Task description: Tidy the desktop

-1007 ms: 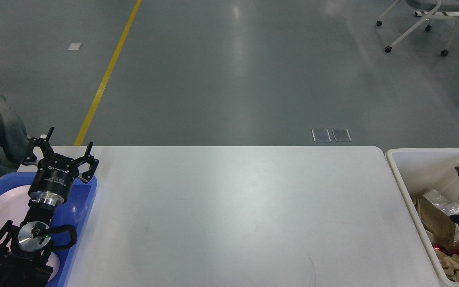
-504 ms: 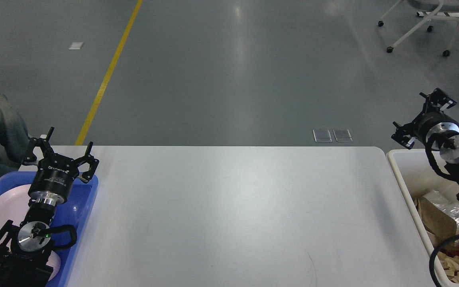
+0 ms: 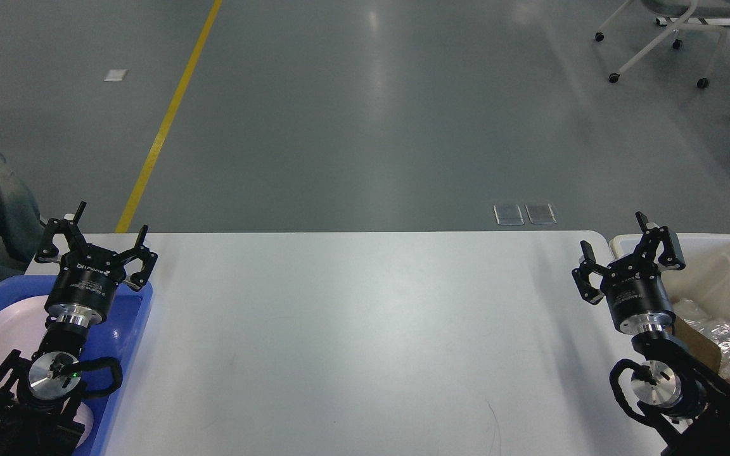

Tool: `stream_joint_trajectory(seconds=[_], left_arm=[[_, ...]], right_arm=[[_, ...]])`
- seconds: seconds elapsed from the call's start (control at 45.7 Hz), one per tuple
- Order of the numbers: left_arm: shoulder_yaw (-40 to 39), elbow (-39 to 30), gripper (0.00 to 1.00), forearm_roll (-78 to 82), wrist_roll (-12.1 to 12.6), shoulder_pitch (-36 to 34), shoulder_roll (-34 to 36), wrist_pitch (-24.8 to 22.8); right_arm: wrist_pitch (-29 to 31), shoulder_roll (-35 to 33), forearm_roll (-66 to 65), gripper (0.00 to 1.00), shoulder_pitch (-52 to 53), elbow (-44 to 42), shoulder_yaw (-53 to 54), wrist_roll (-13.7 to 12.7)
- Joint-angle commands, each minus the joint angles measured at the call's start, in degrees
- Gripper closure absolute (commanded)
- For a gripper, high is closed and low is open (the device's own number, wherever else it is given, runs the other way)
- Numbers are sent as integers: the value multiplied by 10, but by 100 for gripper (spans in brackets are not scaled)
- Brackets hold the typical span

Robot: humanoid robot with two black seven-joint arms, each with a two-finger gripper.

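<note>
You see the counter (image 3: 365,342), a wide white matte top with rounded corners, filling the lower half of the head view from the left arm to the right arm; its broad surface shows only faint scuffs and a soft sheen. At its left end a blue tray (image 3: 134,329) rests on it, holding a white plate (image 3: 4,335). Your left hand (image 3: 94,235) stands over the tray's far edge, its two fingers spread wide apart and holding nothing. At the counter's right end, just beside its rounded corner, sits a cream bin (image 3: 726,253) containing crumpled clear plastic (image 3: 726,342) and a piece of brown paper (image 3: 697,345). Your right hand (image 3: 628,246) stands over the boundary between counter and bin, its fingers likewise parted and empty. Beyond the counter lies grey floor (image 3: 365,114) crossed by a yellow line (image 3: 168,114), with two small clear plates (image 3: 525,214) set in it near the far edge. A white wheeled chair base (image 3: 656,44) stands at the upper right.
</note>
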Motion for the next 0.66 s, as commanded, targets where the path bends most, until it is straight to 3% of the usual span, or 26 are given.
stream_joint_trajectory(seconds=[0.0,0.175,0.635], left_arm=[[0,0,4,0,0,0,0,0],[0,0,4,0,0,0,0,0],[0,1,4,0,0,0,0,0]], right_arm=[[-37,4,-11,0,-25,34,5,0],[-39,1,-2,0,-21,47,13,-47],[-35,8,2,0,-27,61,43,-36]])
